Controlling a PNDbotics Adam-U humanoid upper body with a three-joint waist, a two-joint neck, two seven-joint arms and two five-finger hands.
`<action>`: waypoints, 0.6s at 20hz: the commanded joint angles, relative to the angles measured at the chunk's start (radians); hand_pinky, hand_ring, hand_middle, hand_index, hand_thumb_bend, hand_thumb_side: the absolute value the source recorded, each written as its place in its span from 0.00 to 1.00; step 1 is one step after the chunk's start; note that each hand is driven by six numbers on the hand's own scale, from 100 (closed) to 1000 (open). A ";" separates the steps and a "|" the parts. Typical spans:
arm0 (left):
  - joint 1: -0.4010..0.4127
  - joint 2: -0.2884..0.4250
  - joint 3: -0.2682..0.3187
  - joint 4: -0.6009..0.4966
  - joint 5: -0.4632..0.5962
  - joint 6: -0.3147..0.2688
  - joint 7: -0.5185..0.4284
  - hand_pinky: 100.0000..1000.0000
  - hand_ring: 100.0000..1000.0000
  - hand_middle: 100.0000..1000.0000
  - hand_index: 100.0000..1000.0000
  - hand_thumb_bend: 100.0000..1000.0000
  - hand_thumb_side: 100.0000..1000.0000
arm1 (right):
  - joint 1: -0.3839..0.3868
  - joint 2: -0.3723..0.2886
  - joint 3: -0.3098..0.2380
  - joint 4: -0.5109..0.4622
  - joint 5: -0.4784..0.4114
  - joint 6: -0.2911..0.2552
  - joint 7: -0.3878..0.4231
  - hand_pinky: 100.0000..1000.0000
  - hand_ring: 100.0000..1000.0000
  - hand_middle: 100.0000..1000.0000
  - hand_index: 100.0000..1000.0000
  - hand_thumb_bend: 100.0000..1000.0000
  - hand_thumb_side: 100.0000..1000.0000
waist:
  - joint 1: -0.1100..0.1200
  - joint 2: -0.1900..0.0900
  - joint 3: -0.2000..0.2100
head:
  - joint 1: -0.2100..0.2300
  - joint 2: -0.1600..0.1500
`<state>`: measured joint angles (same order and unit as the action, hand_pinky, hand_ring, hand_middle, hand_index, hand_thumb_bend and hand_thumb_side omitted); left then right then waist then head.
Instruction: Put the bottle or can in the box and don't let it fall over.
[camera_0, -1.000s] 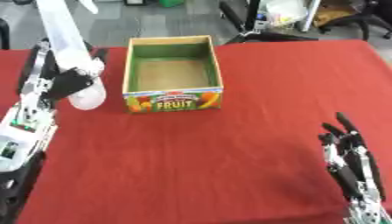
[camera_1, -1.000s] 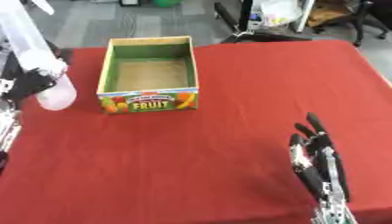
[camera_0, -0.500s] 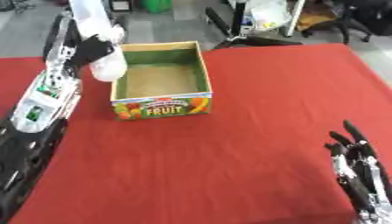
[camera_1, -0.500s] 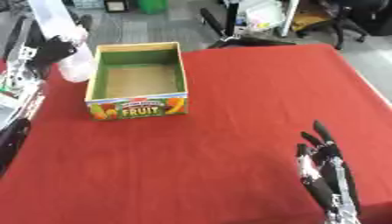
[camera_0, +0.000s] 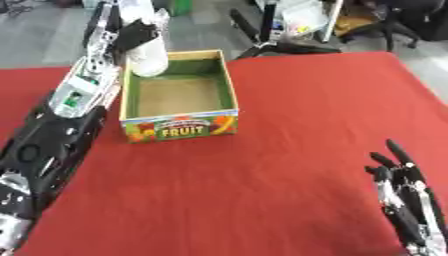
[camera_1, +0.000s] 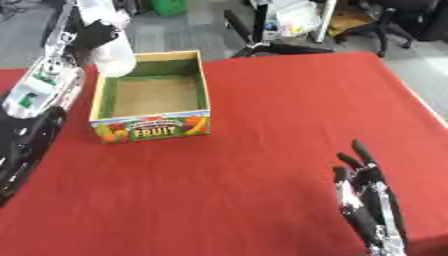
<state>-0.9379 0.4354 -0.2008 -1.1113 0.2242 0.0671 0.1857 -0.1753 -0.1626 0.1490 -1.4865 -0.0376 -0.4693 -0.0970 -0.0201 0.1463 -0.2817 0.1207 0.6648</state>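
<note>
Progress shows in the pale, translucent plastic bottle (camera_0: 147, 52): a second ago it hung low beside the open cardboard box printed with fruit and the word FRUIT (camera_0: 179, 131), outside its left wall, and now it is up over the box's far left corner, its rounded base level with the rim and seemingly just inside it. The left hand (camera_0: 133, 35) has its dark fingers curled round the bottle's lower part and carries it roughly upright. As I judge it, the lift and carry are nearly over and what remains is to lower the base onto the brown floor of the box and let go without tipping it. The whole view has also shifted, so part of the apparent change is the head moving. The right hand (camera_0: 405, 196) hangs idle at the lower right over the red cloth-covered table (camera_0: 297, 110), fingers straight and empty. The bottle's top is cut off by the upper edge, so its cap cannot be seen, and whether its base touches the rim is hard to tell.
</note>
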 joint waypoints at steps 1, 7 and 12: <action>-0.030 0.005 -0.003 0.074 -0.054 -0.014 -0.046 0.48 0.00 0.01 0.37 0.37 0.00 | -0.013 -0.004 0.000 -0.009 -0.007 -0.003 0.006 0.77 0.88 1.00 0.94 0.00 0.41 | -0.001 -0.009 -0.002 | -0.005 -0.013; -0.030 -0.019 0.032 0.235 -0.153 -0.083 -0.100 0.51 0.00 0.00 0.36 0.36 0.00 | -0.015 -0.001 0.000 -0.010 -0.009 -0.003 0.007 0.77 0.88 1.00 0.94 0.00 0.41 | -0.004 -0.003 -0.005 | -0.011 -0.014; -0.049 -0.041 0.054 0.366 -0.201 -0.168 -0.139 0.61 0.04 0.10 0.46 0.53 0.00 | -0.015 0.001 0.000 -0.011 -0.010 -0.002 0.007 0.77 0.88 1.00 0.94 0.00 0.41 | -0.009 0.000 -0.004 | -0.012 -0.013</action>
<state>-0.9558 0.3862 -0.1602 -0.7599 0.0371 -0.0787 0.0546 -0.1795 -0.1542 0.1493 -1.4842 -0.0417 -0.4696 -0.0929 -0.0280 0.1573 -0.2847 0.1116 0.6642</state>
